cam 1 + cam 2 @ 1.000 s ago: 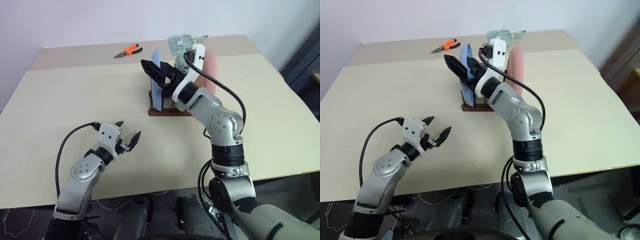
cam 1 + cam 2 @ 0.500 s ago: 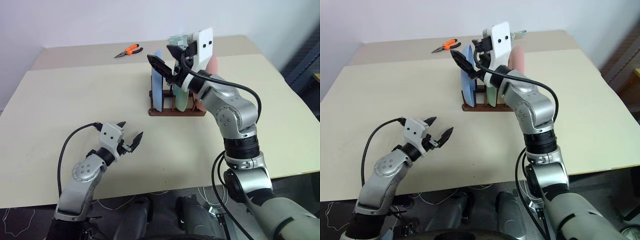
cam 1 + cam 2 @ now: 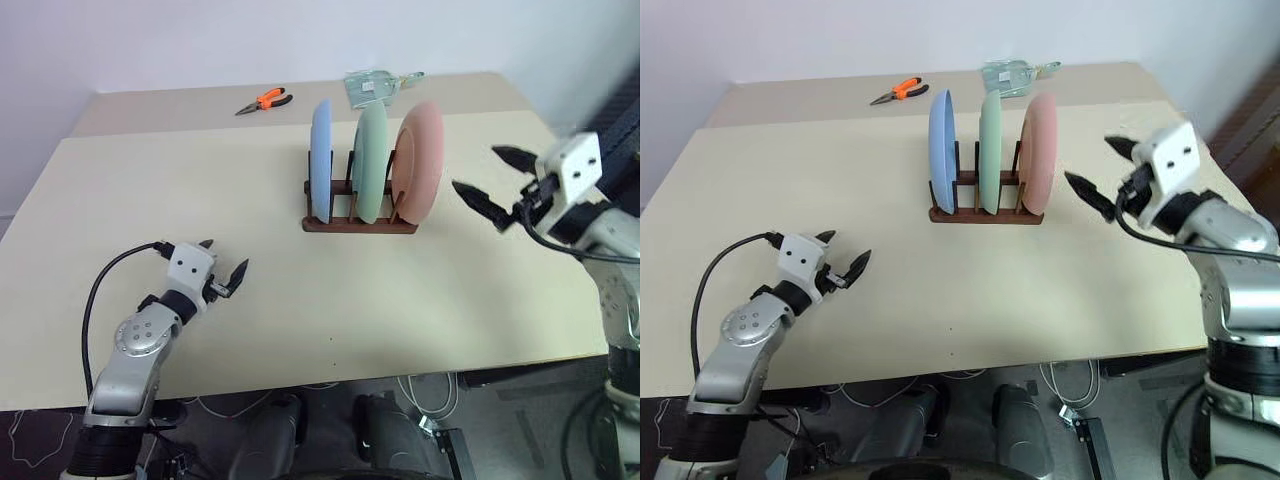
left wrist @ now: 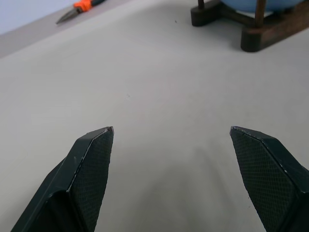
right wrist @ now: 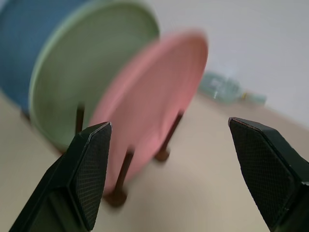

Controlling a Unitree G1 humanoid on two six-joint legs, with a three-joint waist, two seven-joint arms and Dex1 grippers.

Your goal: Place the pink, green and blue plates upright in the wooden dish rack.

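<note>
The wooden dish rack (image 3: 358, 222) stands at 12 o'clock on the worktop (image 3: 200, 200), holding blue plate (image 3: 320, 160), green plate (image 3: 370, 163) and pink plate (image 3: 417, 162) upright. Left hand (image 3: 222, 268) at 8 o'clock: fingers spread, empty. Right hand (image 3: 497, 184) at 3 o'clock: fingers spread, empty.

Three round matte plates stand upright on edge in the dark wooden dish rack (image 3: 360, 224): blue plate (image 3: 320, 160) leftmost, green plate (image 3: 370, 163) in the middle, pink plate (image 3: 418, 162) rightmost.
</note>
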